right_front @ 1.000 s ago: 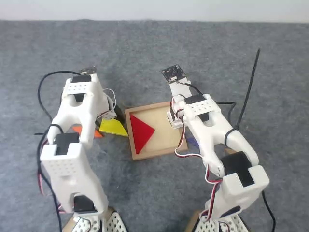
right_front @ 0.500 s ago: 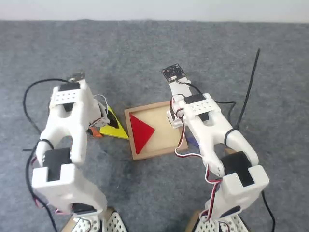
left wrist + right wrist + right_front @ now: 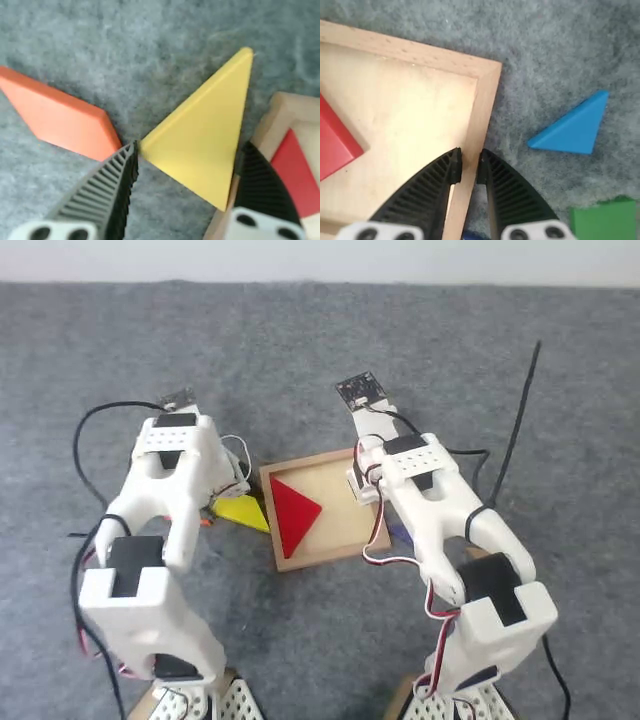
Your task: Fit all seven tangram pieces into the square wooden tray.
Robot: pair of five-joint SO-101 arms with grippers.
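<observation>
Left gripper (image 3: 190,155) hangs low over the grey carpet (image 3: 300,360) with its jaws spread wide, one finger at each side of the yellow triangle (image 3: 205,145), which lies flat on the carpet. Seen from the high view, that triangle sits at 9 o'clock from the wooden tray (image 3: 330,554), one edge against the tray's outer wall. An orange parallelogram (image 3: 60,120) lies just beyond it, almost touching its corner. Right gripper (image 3: 469,162) is pinched narrow on the tray's rim at the 3 o'clock side, one finger inside the wall and one outside. A red triangle (image 3: 292,512) lies inside the tray against its 9 o'clock wall. Outside the tray, past the 3 o'clock rim, a blue triangle (image 3: 572,132) and a green piece (image 3: 602,220) rest on the carpet.
</observation>
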